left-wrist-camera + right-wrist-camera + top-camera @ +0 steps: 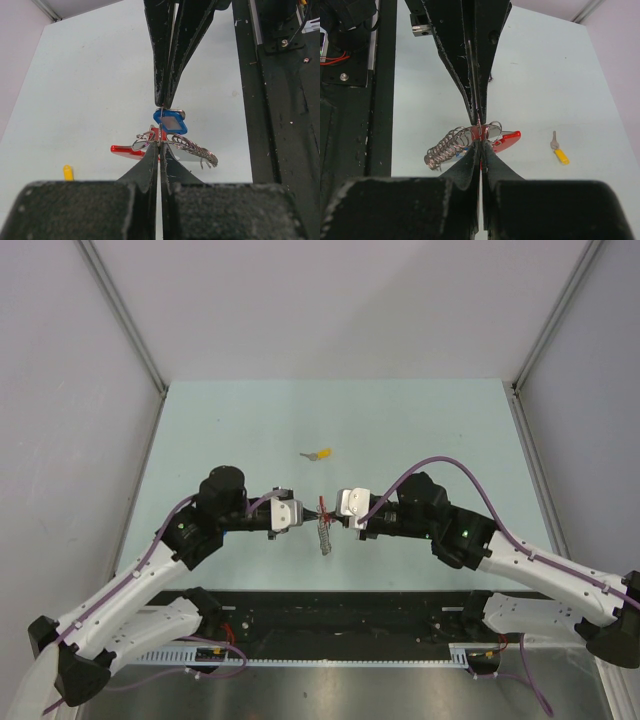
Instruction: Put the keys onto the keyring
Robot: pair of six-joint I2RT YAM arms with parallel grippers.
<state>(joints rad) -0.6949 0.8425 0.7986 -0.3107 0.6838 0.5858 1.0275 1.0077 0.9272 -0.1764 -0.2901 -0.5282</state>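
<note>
Top view, end effectors: the left end effector (312, 516) and the right end effector (332, 510) met tip to tip over the middle of the desk (420, 430), both with jaws pressed together.
Top view, keyring: the keyring (326, 536) was pinched between the two tips, its chain hanging just below them.
Top view, yellow key: the yellow key (320, 454) lay alone on the desk, farther back, apart from both arms.
Left wrist view, grip: the left end effector (159, 150) was fully closed on the thin metal ring; the right end effector (163, 102) came in from above, also closed.
Left wrist view, blue key: a blue key (170, 123) sat between the two tips, against the ring; whether it was threaded on could not be told.
Left wrist view, keyring parts: the red tag (125, 149) pointed left and the chain (196, 148) trailed right.
Right wrist view, grip: the right end effector (480, 145) was closed on the ring beside the red tag (509, 140), facing the closed left end effector (478, 120).
Right wrist view, yellow key: it lay on the desk to the right (561, 155).
</note>
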